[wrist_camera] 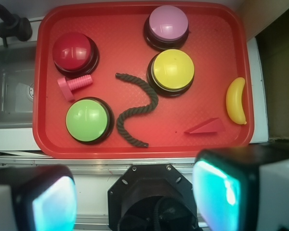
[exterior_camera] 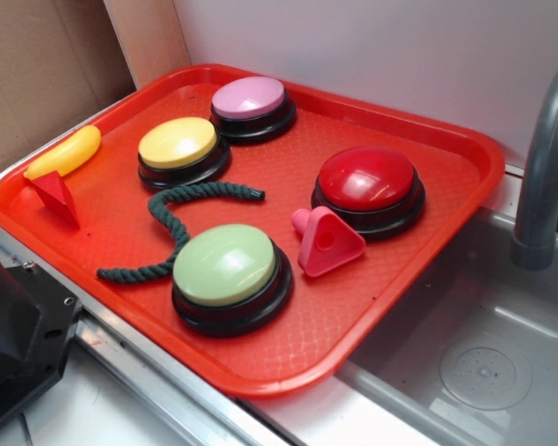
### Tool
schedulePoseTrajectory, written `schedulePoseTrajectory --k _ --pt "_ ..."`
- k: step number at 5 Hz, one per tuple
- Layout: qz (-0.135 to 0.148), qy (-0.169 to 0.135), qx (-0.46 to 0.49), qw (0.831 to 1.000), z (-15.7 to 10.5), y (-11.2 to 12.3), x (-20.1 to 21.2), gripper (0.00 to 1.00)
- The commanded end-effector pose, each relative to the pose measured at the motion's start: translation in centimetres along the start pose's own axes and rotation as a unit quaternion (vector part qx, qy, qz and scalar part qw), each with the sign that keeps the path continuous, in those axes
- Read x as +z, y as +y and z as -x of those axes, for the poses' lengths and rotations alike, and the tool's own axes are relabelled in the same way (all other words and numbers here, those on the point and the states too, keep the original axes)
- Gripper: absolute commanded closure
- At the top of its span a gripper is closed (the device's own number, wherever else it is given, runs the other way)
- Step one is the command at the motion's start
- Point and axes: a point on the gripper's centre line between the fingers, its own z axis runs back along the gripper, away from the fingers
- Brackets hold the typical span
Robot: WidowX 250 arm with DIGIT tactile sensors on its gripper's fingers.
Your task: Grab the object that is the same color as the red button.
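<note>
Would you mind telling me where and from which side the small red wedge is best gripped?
Probably from above, closing across the two sloping faces of the red wedge near its thicker end. It lies flat on the tray, tapering to a thin point. The banana sits close beside it, so approach away from that side. The gripper appears open.

1. Both pictures are bright, and the light is soft and even.
2. In the exterior view, the red button (exterior_camera: 367, 178) carries small white glare spots on the dome; shadows under the buttons are short and weak.
3. In the wrist view, the tray (wrist_camera: 135, 38) is sharp, but the gripper fingers (wrist_camera: 53, 202) at the bottom edge are blurred and glow cyan.
4. The tray's edges bend slightly near the frame corners in the wrist view.
5. The exterior view looks a little soft and grainy.
</note>
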Motion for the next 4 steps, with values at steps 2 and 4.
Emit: schedulePoseTrajectory --k 2,4 --pt "0.016 -0.013 0.065 0.998 -0.3 1.0 -0.7 0.00" --pt "0.042 -0.032 0.183 0.982 -0.7 4.0 -3.8 0.00"
